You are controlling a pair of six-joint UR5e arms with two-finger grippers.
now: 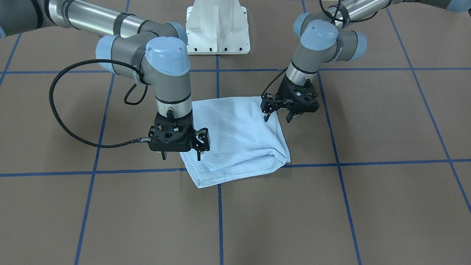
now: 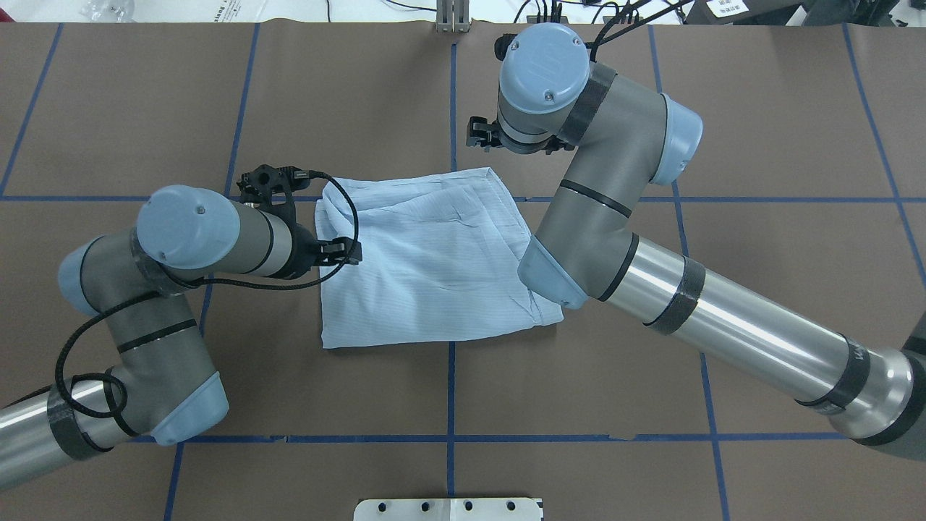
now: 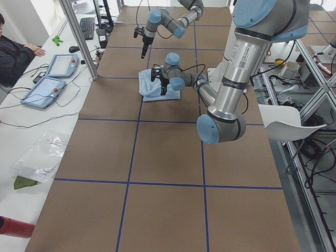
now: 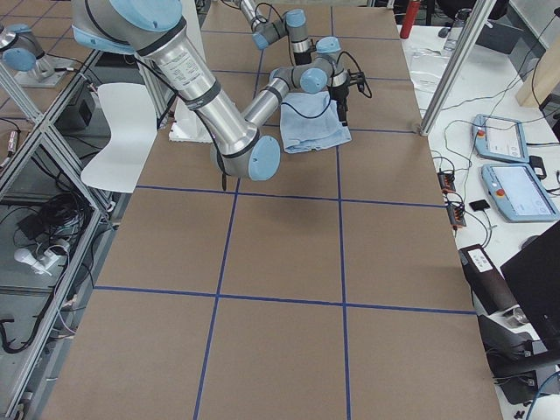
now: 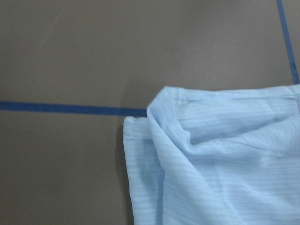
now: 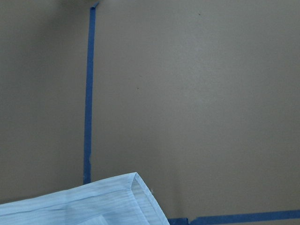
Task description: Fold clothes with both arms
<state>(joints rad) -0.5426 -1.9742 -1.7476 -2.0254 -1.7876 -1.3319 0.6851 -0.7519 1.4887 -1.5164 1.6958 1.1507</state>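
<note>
The light-blue striped shirt [image 1: 235, 136] lies folded into a rough square on the brown table, also seen in the overhead view [image 2: 427, 268]. My left gripper [image 1: 277, 118] is open and empty, just above the shirt's edge on the robot's left. My right gripper [image 1: 181, 157] is open and empty, at the shirt's far corner on the robot's right. The left wrist view shows a rumpled shirt corner [image 5: 211, 159]. The right wrist view shows a flat folded corner [image 6: 98, 201]. No fingers show in either wrist view.
The white pedestal base [image 1: 218, 27] stands at the robot's side of the table. Blue tape lines [image 1: 220, 206] divide the brown surface. A side bench with tablets [image 3: 58, 65] and a seated person [image 3: 13, 52] lies beyond the far table edge.
</note>
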